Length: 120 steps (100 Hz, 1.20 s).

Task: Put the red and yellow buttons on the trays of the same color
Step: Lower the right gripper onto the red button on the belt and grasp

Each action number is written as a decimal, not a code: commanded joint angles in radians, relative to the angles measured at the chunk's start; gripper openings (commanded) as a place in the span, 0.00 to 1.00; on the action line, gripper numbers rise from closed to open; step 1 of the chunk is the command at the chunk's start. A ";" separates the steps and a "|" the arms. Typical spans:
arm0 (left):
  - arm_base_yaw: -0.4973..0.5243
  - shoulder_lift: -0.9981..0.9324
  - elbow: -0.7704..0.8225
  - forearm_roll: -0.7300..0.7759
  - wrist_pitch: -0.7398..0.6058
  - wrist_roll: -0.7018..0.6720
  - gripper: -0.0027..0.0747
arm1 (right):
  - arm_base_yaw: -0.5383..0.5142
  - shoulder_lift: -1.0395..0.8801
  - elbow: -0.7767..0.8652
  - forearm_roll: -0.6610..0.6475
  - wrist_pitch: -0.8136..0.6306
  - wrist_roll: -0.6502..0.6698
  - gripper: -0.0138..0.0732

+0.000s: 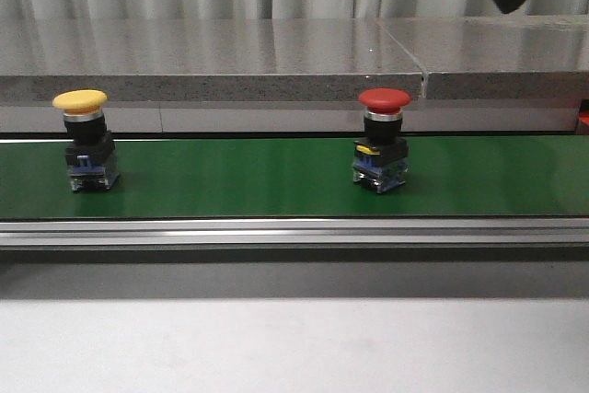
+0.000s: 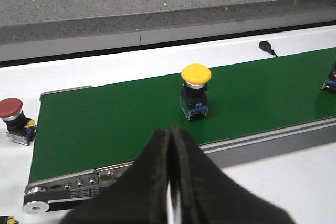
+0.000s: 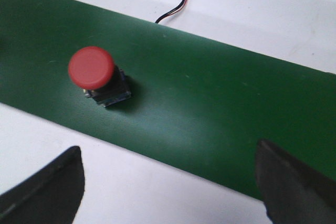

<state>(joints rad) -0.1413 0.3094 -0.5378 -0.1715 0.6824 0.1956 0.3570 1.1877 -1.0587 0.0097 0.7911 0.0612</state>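
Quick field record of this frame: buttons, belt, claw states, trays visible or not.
yellow button: upright on green belt, left side of front view
red button: upright on the belt, right of yellow
second red button: off the belt's end, on white table
left claw: shut, empty, near side of belt
right claw: open, above belt near the red button
trays: red one partly visible, right edge of front view

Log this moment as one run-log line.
yellow button: upright on green belt | red button: upright on belt | left gripper: shut, empty | right gripper: open, empty | trays: red one partly visible
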 commanded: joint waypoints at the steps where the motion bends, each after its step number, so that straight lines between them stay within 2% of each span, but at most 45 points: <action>1: -0.007 0.010 -0.027 -0.018 -0.071 -0.006 0.01 | 0.018 0.043 -0.087 0.014 0.028 -0.043 0.91; 26: -0.007 0.010 -0.027 -0.018 -0.071 -0.006 0.01 | 0.025 0.232 -0.272 0.178 0.264 -0.222 0.91; 59: -0.007 0.010 -0.027 -0.018 -0.071 -0.006 0.01 | 0.023 0.408 -0.327 0.141 0.174 -0.233 0.91; 68: -0.007 0.010 -0.027 -0.018 -0.071 -0.006 0.01 | 0.023 0.432 -0.327 0.126 0.155 -0.233 0.84; 85: -0.007 0.010 -0.027 -0.018 -0.071 -0.006 0.01 | 0.023 0.451 -0.327 0.111 0.133 -0.233 0.53; 92: -0.007 0.010 -0.027 -0.018 -0.071 -0.006 0.01 | 0.023 0.452 -0.327 0.111 0.127 -0.233 0.45; 102: -0.007 0.010 -0.027 -0.018 -0.071 -0.006 0.01 | 0.023 0.450 -0.327 0.106 0.128 -0.233 0.41; 120: -0.007 0.010 -0.027 -0.018 -0.071 -0.006 0.01 | 0.004 0.418 -0.327 0.104 0.103 -0.231 0.41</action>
<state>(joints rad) -0.1413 0.3094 -0.5378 -0.1715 0.6824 0.1956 0.3810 1.6769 -1.3542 0.1131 0.9412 -0.1638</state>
